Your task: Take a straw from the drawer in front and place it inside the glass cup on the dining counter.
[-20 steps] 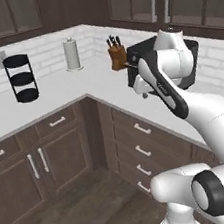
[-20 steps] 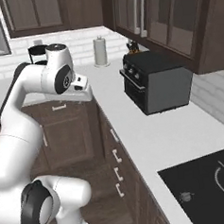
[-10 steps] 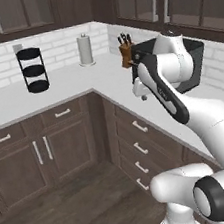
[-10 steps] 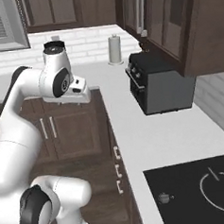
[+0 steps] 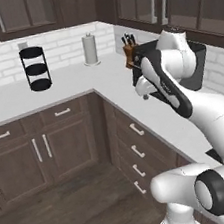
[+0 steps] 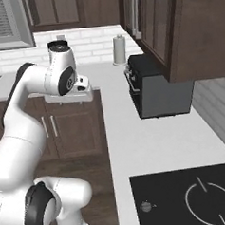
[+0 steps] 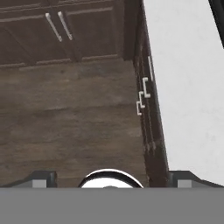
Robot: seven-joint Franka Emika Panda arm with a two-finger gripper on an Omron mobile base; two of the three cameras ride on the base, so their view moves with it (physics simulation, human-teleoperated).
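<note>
Still well away from black tiered rack (image 5: 37,69); end effector (image 7: 109,178) spread wide, empty. Straw probably featherlight, slippery: pinch mid-shaft.

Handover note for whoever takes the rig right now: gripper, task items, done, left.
Gripper: open, empty, looking down over the wood floor beside the white counter.
Drawers: a stack with silver bar handles under the counter run, all shut. Cannot tell from here which holds the straw.
Straw, glass cup, dining counter: none located yet.
Also on the counter: black toaster oven, paper towel roll, knife block, black tiered stand.
Done: nothing on the task itself.
Left: open the drawer, take the straw, go to the dining counter, drop it into the cup.
</note>
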